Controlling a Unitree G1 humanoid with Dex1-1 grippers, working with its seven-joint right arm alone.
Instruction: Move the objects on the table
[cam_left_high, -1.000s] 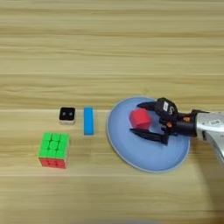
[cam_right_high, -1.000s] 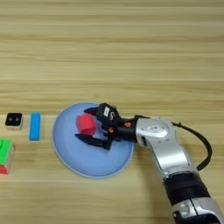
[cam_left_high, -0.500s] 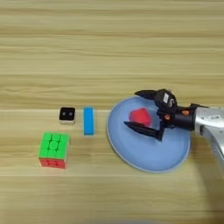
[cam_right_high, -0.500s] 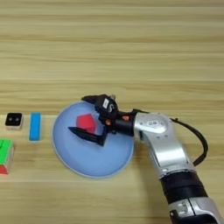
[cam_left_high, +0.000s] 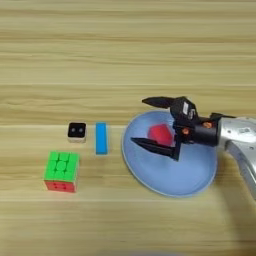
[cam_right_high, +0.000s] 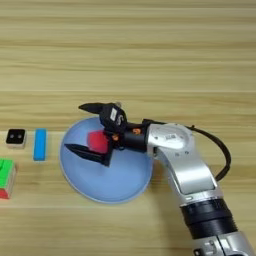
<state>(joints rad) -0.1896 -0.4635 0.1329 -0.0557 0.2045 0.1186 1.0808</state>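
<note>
A small red cube (cam_left_high: 160, 133) lies on a light blue plate (cam_left_high: 170, 172) right of the table's centre. My right gripper (cam_left_high: 144, 121) is open wide above the plate, one black finger past the plate's far rim and the other over its left half, with the red cube between them near their base. In the right eye view the same gripper (cam_right_high: 80, 128) straddles the red cube (cam_right_high: 97, 142). The puzzle cube (cam_left_high: 62, 171), green on top with a red side, stands on the wooden table (cam_left_high: 125, 55) at the left, well apart from the gripper.
A small black and white block (cam_left_high: 76, 131) and a blue bar (cam_left_high: 101, 138) lie side by side left of the plate. The silver forearm (cam_right_high: 180, 165) comes in from the lower right, trailing a black cable (cam_right_high: 220, 155).
The fingers have spread from mostly open around the red cube to wide open and the gripper has slid left. The red cube stays on the plate.
</note>
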